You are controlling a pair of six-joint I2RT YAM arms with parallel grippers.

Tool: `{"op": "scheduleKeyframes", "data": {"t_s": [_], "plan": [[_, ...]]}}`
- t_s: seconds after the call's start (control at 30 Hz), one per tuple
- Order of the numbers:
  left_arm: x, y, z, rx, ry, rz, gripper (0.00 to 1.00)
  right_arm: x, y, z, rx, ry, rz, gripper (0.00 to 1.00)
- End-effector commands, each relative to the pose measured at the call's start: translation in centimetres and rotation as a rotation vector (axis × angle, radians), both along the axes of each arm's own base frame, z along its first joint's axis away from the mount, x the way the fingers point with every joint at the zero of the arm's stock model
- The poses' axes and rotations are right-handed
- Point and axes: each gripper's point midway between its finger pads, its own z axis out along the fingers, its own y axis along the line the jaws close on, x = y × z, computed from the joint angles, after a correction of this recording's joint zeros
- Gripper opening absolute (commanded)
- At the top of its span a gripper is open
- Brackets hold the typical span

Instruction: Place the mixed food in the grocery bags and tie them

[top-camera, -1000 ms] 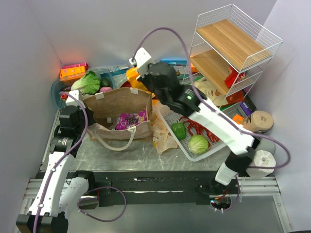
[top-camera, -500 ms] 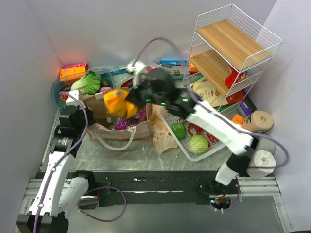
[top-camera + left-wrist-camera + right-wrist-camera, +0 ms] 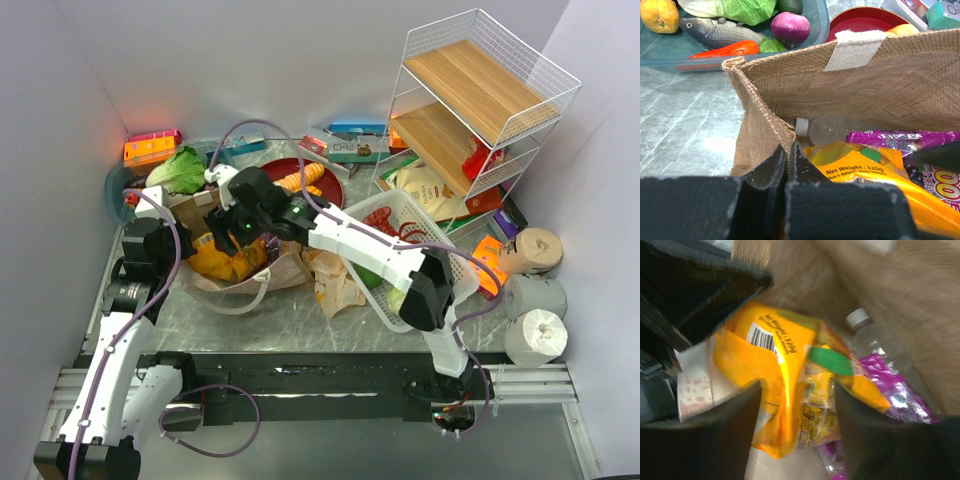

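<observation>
1. Near side: left gripper (image 3: 788,150) is clamped shut on the burlap rim of the brown bag (image 3: 890,85), pinning the near corner so the mouth stands open. It sits as it did a second ago.
2. Just changed: a second ago the right arm was up near the back wall; half a second ago it swung the orange packet over the bag. Now the right gripper (image 3: 797,387) is down in the bag mouth, jaws spread wide, and the orange packet (image 3: 785,365) lies loose between and below them.
3. The packet rests on the purple packet (image 3: 900,137), next to a clear bottle (image 3: 827,127), all inside the bag.
4. Judgement: one more item is bagged and the drop looks finished. The right arm should lift clear and fetch the next one.
5. Still out: the tan plastic bag (image 3: 335,275) lies crumpled just right of the brown bag. The white basket (image 3: 412,205) is partly hidden by the arm. The lettuce (image 3: 180,170) sits in the far-left tray. No bag is tied yet.
6. Surface: grey, streaked tabletop (image 3: 280,320), crowded toward the back.
7. Room: a red plate (image 3: 300,180) behind the bag, a wire shelf (image 3: 480,90) at far right, pale walls close on three sides.
</observation>
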Motion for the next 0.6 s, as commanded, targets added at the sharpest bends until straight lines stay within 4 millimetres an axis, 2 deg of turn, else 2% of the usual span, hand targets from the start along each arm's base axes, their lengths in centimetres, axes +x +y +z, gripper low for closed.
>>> {"op": "scheduleKeyframes", "data": {"t_s": [0.0, 0.03, 0.1, 0.13, 0.17, 0.3, 0.4, 0.57], "plan": [[0.6, 0.6, 1.9, 0.004, -0.081, 0.032, 0.01, 0.9, -3.6, 6.9, 0.064, -0.139, -0.061, 0.86], [0.6, 0.6, 2.0, 0.004, -0.084, 0.032, 0.01, 0.8, -5.0, 9.3, 0.088, -0.183, -0.087, 0.88], [0.6, 0.7, 2.0, 0.003, -0.086, 0.036, 0.01, 0.6, -6.7, 10.1, 0.074, -0.205, -0.118, 0.92], [0.5, 0.7, 2.1, 0.003, -0.087, 0.037, 0.01, 0.7, -8.2, 11.8, 0.089, -0.231, -0.173, 0.92], [0.5, 0.7, 2.1, 0.002, -0.087, 0.039, 0.01, 0.6, -9.1, 11.3, 0.068, -0.228, -0.196, 0.92], [0.5, 0.9, 2.2, 0.003, -0.091, 0.052, 0.01, 1.0, -13.5, 11.4, 0.039, -0.228, -0.365, 0.93], [0.6, 1.2, 2.2, 0.004, -0.09, 0.069, 0.01, 1.6, -15.0, 10.3, 0.009, -0.216, -0.444, 0.92], [0.7, 1.0, 2.4, -0.006, -0.096, 0.06, 0.01, 2.4, -15.7, 6.4, -0.105, -0.155, -0.532, 0.9]]}}
